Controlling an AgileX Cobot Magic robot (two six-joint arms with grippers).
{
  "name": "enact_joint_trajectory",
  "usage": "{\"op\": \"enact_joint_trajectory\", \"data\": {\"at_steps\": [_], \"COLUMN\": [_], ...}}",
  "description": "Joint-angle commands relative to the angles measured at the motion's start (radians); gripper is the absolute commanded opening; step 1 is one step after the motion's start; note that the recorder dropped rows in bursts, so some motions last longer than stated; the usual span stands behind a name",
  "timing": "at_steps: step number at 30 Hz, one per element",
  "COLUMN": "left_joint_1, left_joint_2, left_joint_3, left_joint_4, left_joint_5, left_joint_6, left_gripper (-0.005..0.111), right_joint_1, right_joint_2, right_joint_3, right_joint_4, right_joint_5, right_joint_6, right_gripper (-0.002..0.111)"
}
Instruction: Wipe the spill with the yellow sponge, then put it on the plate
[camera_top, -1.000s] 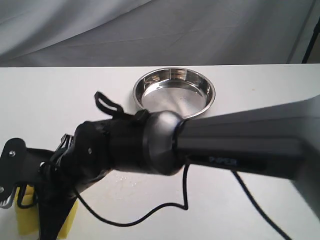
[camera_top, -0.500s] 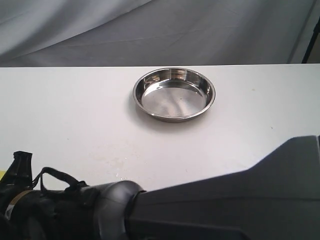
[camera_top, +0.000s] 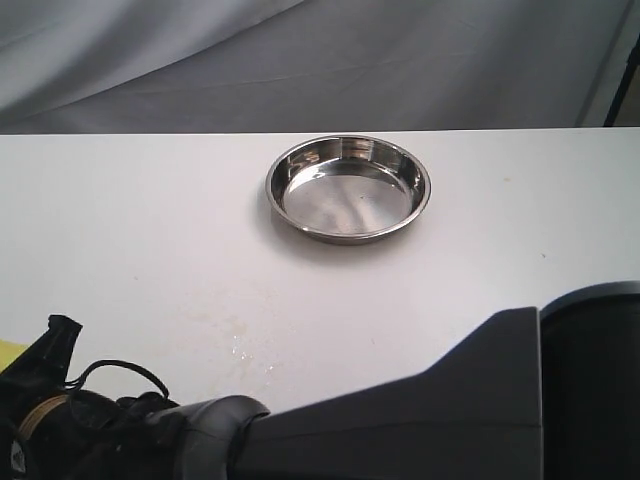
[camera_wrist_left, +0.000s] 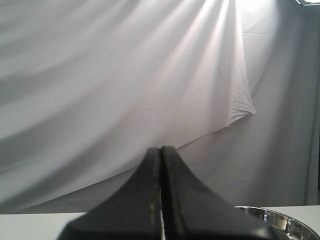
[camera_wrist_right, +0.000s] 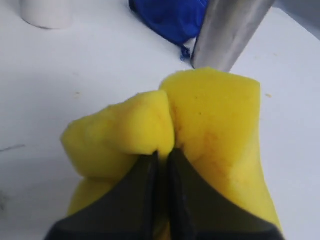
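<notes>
Slippage is the worry: with the left gripper (camera_wrist_left: 161, 150) closed on nothing, only the right gripper (camera_wrist_right: 162, 156) holds the yellow sponge (camera_wrist_right: 215, 115), in a narrow pinch, and the folded foam could spring free before reaching the plate (camera_top: 345, 205), well apart from that gripper and holding nothing

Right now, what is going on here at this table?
The right gripper is shut on the yellow sponge, pinching it into a fold. The left gripper is shut on nothing and faces the grey curtain. The plate stands empty on the table; the sponge is not on it yet.
</notes>
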Motion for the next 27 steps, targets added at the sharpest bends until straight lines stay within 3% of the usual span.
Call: {"op": "enact_joint_trajectory", "data": {"at_steps": [1, 6, 9, 14, 17, 27], "left_joint_1": [-0.005, -0.005, -0.005, -0.005, -0.005, -0.005], "left_joint_2": [-0.004, -0.004, -0.004, -0.004, -0.004, -0.004], "left_joint_3": [-0.001, -0.001, -0.001, -0.001, -0.001, -0.001], "left_joint_4": [-0.004, -0.004, -0.004, -0.004, -0.004, -0.004], "left_joint_5": [-0.007, -0.007, -0.007, -0.007, -0.007, -0.007], "left_joint_6": [-0.001, 0.001, 0.001, -0.001, -0.001, 0.001], "left_gripper": [0.0, 0.0, 0.0, 0.0, 0.0, 0.0], "right_joint_1": [0.004, 0.004, 0.002, 0.001, -0.001, -0.038], "right_joint_2": [0.011, 0.028, 0.03, 0.03, 0.03, 0.03], "right_joint_3": [-0.001, -0.009, -0.124, -0.175, -0.175, -0.175], "right_joint_4": [-0.226, -0.247, -0.247, -0.247, -0.267, -0.315], "right_joint_5": [-0.036, 0.017, 0.38, 0.523, 0.698, 0.972], "right_joint_6": [0.183, 0.195, 0.198, 0.198, 0.198, 0.198], "right_gripper": [0.0, 0.0, 0.0, 0.0, 0.0, 0.0]}}
